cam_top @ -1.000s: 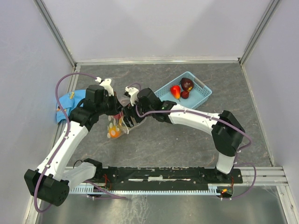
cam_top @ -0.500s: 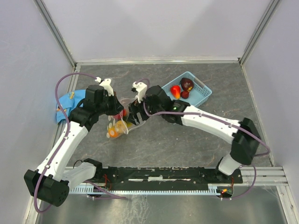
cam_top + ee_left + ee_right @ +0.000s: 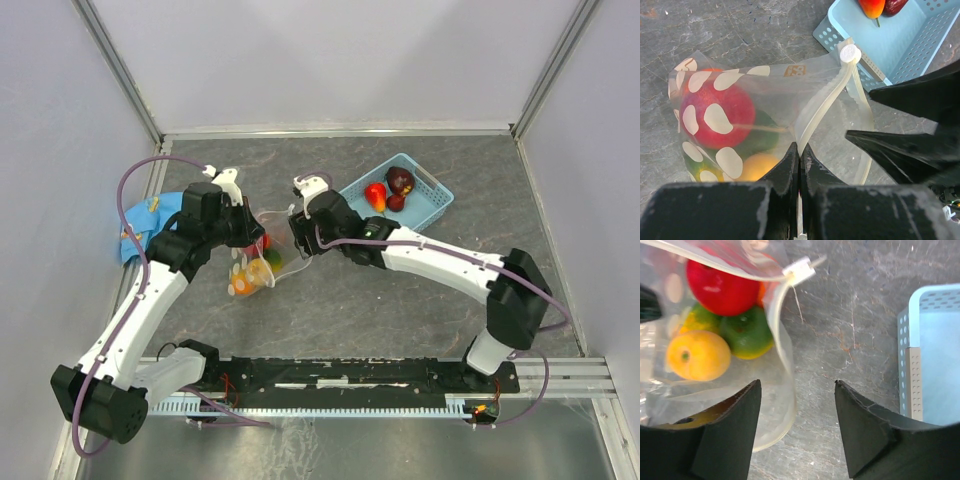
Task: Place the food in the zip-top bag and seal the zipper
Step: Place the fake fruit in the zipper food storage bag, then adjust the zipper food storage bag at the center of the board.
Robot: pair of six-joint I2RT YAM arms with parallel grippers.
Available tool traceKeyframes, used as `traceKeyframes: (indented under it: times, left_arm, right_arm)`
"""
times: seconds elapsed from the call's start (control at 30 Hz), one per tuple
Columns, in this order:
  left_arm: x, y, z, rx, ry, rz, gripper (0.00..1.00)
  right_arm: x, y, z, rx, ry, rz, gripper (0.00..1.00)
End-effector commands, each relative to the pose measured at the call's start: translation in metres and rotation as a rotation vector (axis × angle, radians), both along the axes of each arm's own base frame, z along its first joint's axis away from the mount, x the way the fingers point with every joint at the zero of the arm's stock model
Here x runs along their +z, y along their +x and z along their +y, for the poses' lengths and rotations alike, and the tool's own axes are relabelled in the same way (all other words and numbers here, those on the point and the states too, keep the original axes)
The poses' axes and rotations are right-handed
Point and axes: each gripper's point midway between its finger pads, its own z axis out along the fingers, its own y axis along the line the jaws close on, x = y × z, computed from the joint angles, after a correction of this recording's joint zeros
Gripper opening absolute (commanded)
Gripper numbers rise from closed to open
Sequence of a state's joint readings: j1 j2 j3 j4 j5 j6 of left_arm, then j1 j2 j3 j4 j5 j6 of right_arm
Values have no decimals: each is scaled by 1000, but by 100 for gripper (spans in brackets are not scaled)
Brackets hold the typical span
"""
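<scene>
Clear crinkly plastic is basically the whole story: the zip-top bag (image 3: 765, 95) is hanging above the grey desk (image 3: 380, 300) between the two arms, and the left claw (image 3: 799, 147) is clenching tight on the zipper (image 3: 825, 105) strip, with its white slider tab (image 3: 850, 52) sitting at the far end. Inside the bag I'm seeing a red fruit (image 3: 720, 287), a green one (image 3: 745, 332) and a yellow-orange one (image 3: 697, 355) piling up together. The right claw (image 3: 797, 385) is hanging just over the bag's mouth edge with its jaws spread apart, not pinching anything as far as I can tell. Off to the right, the blue basket (image 3: 440, 186) is holding a red piece (image 3: 376, 196) and a dark maroon piece (image 3: 400, 180).
</scene>
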State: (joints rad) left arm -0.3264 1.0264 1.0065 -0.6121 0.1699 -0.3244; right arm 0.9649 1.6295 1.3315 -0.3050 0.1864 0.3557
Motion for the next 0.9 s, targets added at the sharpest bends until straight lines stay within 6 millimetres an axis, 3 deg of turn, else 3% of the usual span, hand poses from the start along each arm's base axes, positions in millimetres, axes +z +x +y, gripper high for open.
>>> traceKeyframes:
  times: [0.0, 0.13, 0.27, 0.33, 0.47, 0.63, 0.73, 0.87]
  left_arm:
    - [15, 2, -2, -32, -11, -76, 3]
    - [16, 2, -2, -31, -11, -78, 3]
    - [17, 4, -2, -27, -7, -80, 3]
    - [21, 6, -2, -25, -6, -84, 3]
    - [38, 10, -4, -18, -20, -87, 3]
    - [54, 11, -12, -28, -56, -55, 3]
    - [54, 15, -13, -5, -66, -23, 3]
    - [43, 21, -18, -8, -63, 19, 3]
  right_arm:
    - [3, 15, 8, -73, 18, -12, 65]
    - [3, 16, 9, -79, 7, -2, 52]
    - [25, 14, 5, -70, 10, -20, 19]
    - [39, 13, 0, -74, -2, -27, 11]
    - [65, 15, -18, -104, -79, -47, 9]
    - [82, 26, -46, -192, -235, -92, 8]
    - [92, 35, -62, -265, -302, -131, 8]
    - [86, 40, -59, -259, -303, -132, 8]
